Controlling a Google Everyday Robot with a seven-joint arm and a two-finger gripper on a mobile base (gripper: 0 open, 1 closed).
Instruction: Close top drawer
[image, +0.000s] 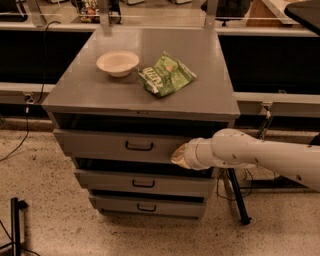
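The top drawer is a wide grey metal front with a small dark wire handle at its centre. It stands slightly out from the grey cabinet, with a dark gap above it. My gripper is at the end of the white arm, which reaches in from the right. It rests against the right part of the drawer front, to the right of the handle.
A white bowl and a green snack bag lie on the cabinet top. Two lower drawer fronts sit below. A dark stand leg is at the right, a black post at the lower left.
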